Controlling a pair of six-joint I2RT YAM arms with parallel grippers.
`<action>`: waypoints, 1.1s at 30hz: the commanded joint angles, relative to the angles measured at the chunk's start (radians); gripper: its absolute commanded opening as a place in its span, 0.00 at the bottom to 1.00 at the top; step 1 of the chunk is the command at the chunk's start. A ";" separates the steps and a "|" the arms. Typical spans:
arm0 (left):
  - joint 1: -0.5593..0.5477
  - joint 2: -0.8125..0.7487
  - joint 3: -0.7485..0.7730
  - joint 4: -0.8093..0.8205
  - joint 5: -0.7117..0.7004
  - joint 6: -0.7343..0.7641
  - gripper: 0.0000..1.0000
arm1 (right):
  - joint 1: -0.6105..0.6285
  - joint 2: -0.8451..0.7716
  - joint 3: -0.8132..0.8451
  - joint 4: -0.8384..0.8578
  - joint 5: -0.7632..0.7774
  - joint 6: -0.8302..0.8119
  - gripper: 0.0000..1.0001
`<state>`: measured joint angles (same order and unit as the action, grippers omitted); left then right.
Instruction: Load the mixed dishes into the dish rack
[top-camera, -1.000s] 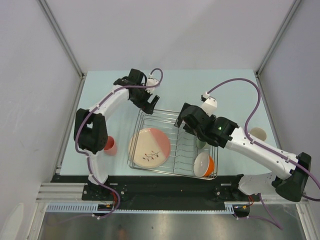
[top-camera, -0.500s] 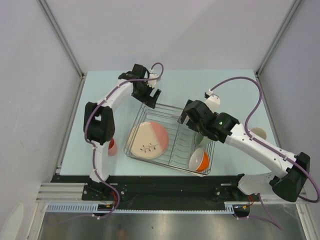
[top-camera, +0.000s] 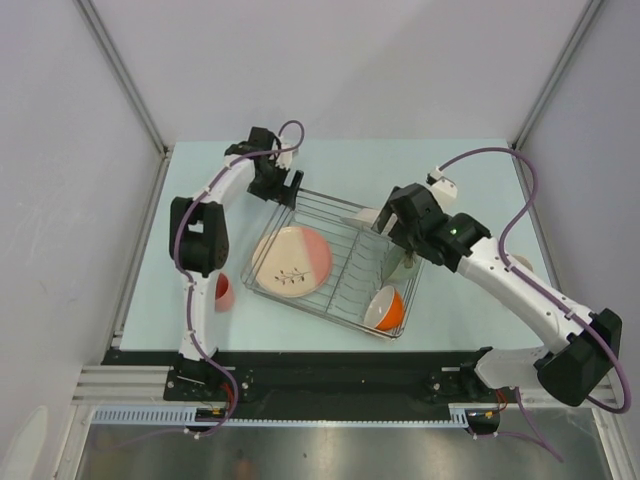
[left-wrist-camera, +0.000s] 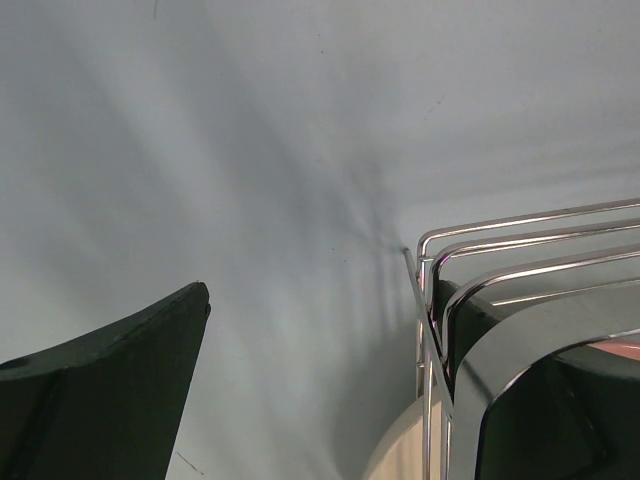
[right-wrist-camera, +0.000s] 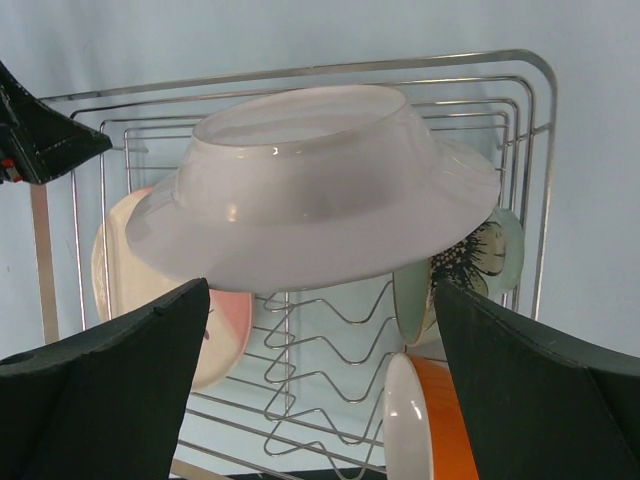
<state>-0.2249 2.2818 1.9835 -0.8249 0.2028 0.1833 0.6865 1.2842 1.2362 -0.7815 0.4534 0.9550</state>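
Note:
The silver wire dish rack (top-camera: 330, 311) lies skewed on the table. In it are a pinkish-white plate (top-camera: 293, 262), a pale green bowl (top-camera: 402, 266) and an orange bowl (top-camera: 384, 308). A coral-pink cup (top-camera: 224, 291) stands on the table left of the rack. My left gripper (top-camera: 283, 190) is open at the rack's far left corner, one finger inside the wire (left-wrist-camera: 500, 225), one outside. My right gripper (top-camera: 385, 216) is open over the rack's far side. A translucent white bowl (right-wrist-camera: 310, 190) lies upside down just beyond its fingertips; I cannot tell whether they touch it.
The right wrist view shows the plate (right-wrist-camera: 110, 260), the green bowl with a flower print (right-wrist-camera: 480, 260) and the orange bowl (right-wrist-camera: 430, 420) among the rack's zigzag prongs (right-wrist-camera: 330, 340). White walls close in the table on three sides.
The rack has swung clockwise, its far left corner drawn further back and left along with my left gripper. The dishes moved with it. My right gripper shifted back and to the right.

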 joint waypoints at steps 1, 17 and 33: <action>0.050 0.028 -0.015 0.082 -0.129 -0.011 1.00 | -0.034 -0.045 -0.007 -0.105 0.103 -0.012 1.00; 0.087 -0.051 -0.152 0.113 -0.126 0.013 1.00 | -0.265 0.045 -0.104 -0.118 0.036 -0.035 1.00; 0.094 -0.137 -0.299 0.170 -0.102 0.031 1.00 | -0.393 0.293 -0.104 0.132 -0.041 -0.128 1.00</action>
<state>-0.1589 2.1475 1.7466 -0.6399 0.2100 0.1501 0.3332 1.5349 1.1236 -0.7414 0.4168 0.8650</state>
